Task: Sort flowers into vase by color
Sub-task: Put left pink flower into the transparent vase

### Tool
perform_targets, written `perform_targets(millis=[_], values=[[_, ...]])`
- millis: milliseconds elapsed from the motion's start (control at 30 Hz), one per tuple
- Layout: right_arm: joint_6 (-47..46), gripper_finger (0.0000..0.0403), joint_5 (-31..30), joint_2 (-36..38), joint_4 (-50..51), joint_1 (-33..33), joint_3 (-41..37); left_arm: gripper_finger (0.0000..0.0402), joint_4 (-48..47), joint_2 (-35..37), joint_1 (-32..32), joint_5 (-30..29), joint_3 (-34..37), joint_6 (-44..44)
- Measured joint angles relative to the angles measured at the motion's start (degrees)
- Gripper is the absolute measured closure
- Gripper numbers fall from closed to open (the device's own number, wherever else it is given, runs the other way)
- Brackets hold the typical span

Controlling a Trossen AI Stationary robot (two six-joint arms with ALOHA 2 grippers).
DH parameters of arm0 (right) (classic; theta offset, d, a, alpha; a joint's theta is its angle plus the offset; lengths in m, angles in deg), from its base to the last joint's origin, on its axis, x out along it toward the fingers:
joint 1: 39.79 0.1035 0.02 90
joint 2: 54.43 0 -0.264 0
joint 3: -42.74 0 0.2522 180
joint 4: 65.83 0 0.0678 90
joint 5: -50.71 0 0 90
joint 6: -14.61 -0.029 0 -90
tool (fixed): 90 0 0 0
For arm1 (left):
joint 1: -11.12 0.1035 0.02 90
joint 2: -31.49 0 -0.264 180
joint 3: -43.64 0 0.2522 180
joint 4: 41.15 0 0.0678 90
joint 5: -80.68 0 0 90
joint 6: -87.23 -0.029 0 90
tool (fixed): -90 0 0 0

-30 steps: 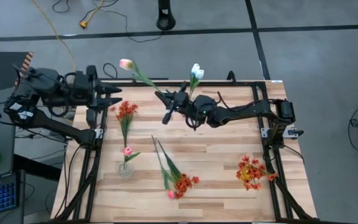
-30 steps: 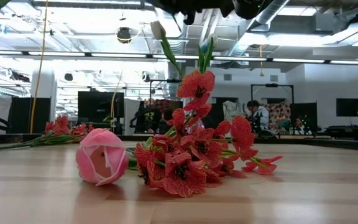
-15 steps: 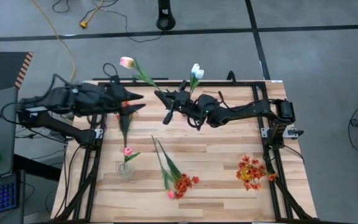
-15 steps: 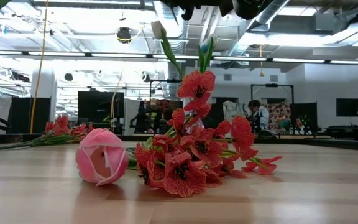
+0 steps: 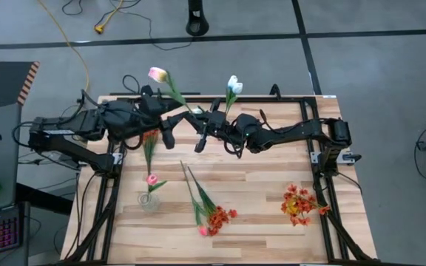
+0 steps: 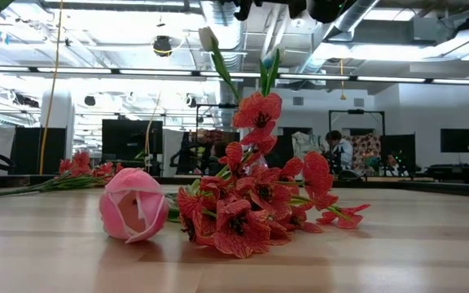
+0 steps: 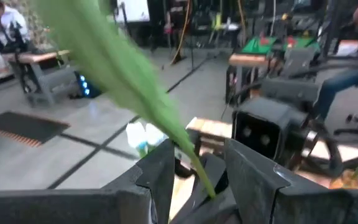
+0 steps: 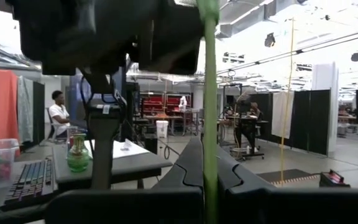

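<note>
Right end effector (image 5: 200, 127) is gripping the stem of the pink tulip (image 5: 157, 74) above the far middle of the table (image 5: 265, 199), bloom hanging out past the far edge; right wrist view is showing the green stem (image 8: 209, 106) running straight up between its closed fingers, so that grip looks solid. Left end effector (image 5: 170, 127) is sitting right against it with fingers apart, and left wrist view is showing the same stem (image 7: 194, 163) passing through the gap between its fingers (image 7: 160, 177), not pinched yet. Judging by that, this is looking like a handoff: the clear vase (image 5: 148, 200) holding another pink tulip (image 5: 152, 179) is on the left arm's side, near the table's left edge. White tulip (image 5: 233, 84) is poking up just behind the right arm; what it is resting on or in is hidden by the arm. Red-orange bunch (image 5: 149, 145) is lying under the left arm, partly covered. Mixed pile (image 5: 211, 218) of red-orange blooms plus one pink bloom is lying near the front middle, well apart from both arms. Orange bunch (image 5: 299, 202) is at front right; can't tell if a vase is under it. Low view is catching the pile's pink bloom (image 6: 133, 204) and red blooms (image 6: 251, 203) up close, with both arms cut off at the frame top.
</note>
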Motion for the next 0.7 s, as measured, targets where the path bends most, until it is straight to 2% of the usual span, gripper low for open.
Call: perform_targets(millis=[200,467,700], values=[[0.0,0.0384,0.0,0.0,-0.3,0.0,0.0,0.0272,0.0,0.0,0.0,-2.6,0.0,0.7],[0.2,0.0384,0.2,0.0,-1.0,0.3,0.0,0.0274,0.0,0.0,0.0,-2.7,0.0,0.5],[0.0,0.0384,0.2,0.0,-1.0,0.3,0.0,0.0327,0.0,0.0,0.0,-2.7,0.0,-0.7]])
